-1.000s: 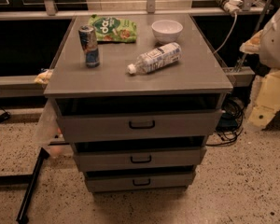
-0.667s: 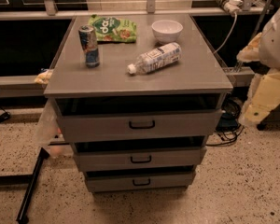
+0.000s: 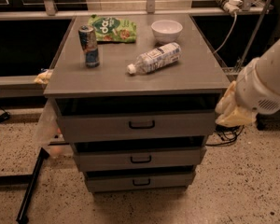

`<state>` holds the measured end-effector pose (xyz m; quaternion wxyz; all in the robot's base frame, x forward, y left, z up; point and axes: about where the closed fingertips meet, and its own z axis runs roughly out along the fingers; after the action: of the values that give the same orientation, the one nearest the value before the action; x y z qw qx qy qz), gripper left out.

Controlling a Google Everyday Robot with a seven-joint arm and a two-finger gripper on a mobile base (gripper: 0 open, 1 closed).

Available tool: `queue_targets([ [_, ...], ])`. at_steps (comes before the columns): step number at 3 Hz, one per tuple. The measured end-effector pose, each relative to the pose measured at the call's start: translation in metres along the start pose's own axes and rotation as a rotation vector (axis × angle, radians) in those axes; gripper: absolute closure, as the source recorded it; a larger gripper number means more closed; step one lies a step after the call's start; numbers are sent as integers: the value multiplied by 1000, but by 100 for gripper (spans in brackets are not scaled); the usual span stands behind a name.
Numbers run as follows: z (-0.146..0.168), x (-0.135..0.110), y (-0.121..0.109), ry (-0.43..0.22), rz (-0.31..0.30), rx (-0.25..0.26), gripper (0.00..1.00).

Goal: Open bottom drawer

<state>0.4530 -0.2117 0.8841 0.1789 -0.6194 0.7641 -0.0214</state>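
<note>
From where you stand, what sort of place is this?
Probably a robot test area, not a home: a grey three-drawer cabinet staged with a can, bottle and bowl, a speckled floor, and loose cables. The end effector hangs at the cabinet's right, beside the top drawer.

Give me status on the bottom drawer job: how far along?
Done: nothing visible; the bottom drawer looks shut, its handle untouched. In hand: the gripper hangs off the cabinet's right side, level with the top drawer. Left: come down to the handle, grip it, pull.
</note>
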Motion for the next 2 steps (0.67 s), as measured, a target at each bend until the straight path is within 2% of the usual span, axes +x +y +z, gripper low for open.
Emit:
queue_targets([
  [1, 75, 11, 2, -70, -16, -16, 89],
  [2, 145, 28, 5, -138, 23, -34, 100],
])
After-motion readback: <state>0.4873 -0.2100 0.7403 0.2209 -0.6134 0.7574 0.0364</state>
